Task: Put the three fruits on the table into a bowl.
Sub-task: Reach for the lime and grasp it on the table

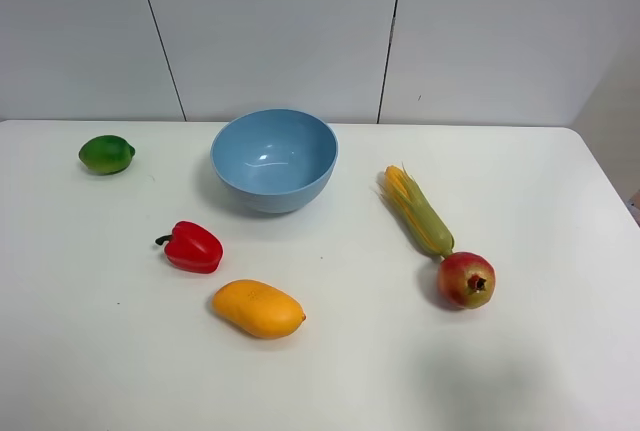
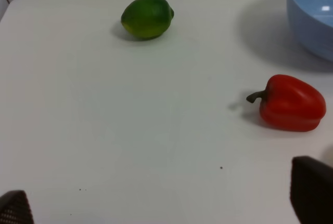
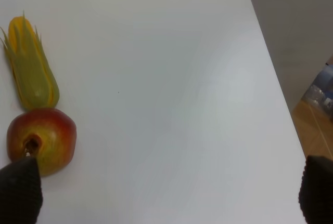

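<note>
A green lime (image 1: pixel 106 154) lies at the far left of the white table (image 1: pixel 550 191). An orange-yellow mango (image 1: pixel 258 308) lies toward the front, left of centre. A red-yellow pomegranate (image 1: pixel 466 279) rests on the right with its crown facing forward. The light-blue bowl (image 1: pixel 270 193) stands empty at the back centre. Neither gripper shows in the exterior high view. In the left wrist view my left gripper (image 2: pixel 162 200) is open, its fingertips wide apart, well short of the lime (image 2: pixel 147 17). My right gripper (image 3: pixel 169 192) is open too, well clear of the pomegranate (image 3: pixel 41 140).
A red bell pepper (image 1: pixel 192 247) lies between the lime and the mango, well below the left gripper (image 2: pixel 290 103). A corn ear (image 1: pixel 418 211) lies right of the bowl, its end touching the pomegranate (image 3: pixel 31 70). The table's right edge drops to the floor (image 3: pixel 312 125).
</note>
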You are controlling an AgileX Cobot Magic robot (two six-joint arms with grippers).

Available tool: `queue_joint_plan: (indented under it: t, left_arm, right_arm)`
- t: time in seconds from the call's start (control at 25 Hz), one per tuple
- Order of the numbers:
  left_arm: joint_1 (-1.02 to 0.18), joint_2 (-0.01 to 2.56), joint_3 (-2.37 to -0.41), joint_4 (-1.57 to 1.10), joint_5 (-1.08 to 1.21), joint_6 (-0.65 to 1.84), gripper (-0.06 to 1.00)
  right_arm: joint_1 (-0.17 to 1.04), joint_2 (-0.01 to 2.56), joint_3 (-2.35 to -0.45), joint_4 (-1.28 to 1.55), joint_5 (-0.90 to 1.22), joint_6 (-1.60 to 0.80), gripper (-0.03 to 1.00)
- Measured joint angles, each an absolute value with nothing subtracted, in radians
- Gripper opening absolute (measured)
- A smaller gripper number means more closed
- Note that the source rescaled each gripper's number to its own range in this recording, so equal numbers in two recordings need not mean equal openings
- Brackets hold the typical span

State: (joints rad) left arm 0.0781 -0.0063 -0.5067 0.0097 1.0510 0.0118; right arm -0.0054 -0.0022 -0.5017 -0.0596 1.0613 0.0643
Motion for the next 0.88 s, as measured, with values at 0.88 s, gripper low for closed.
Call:
queue_joint_plan:
  t: [0.88]
  left_arm:
    - [0.078,1.015,-0.922,-0.237,0.882,0.74,1.0]
  right_arm:
    - [-0.005,-0.002,-0.502,-0.06,1.061,0.064,1.0]
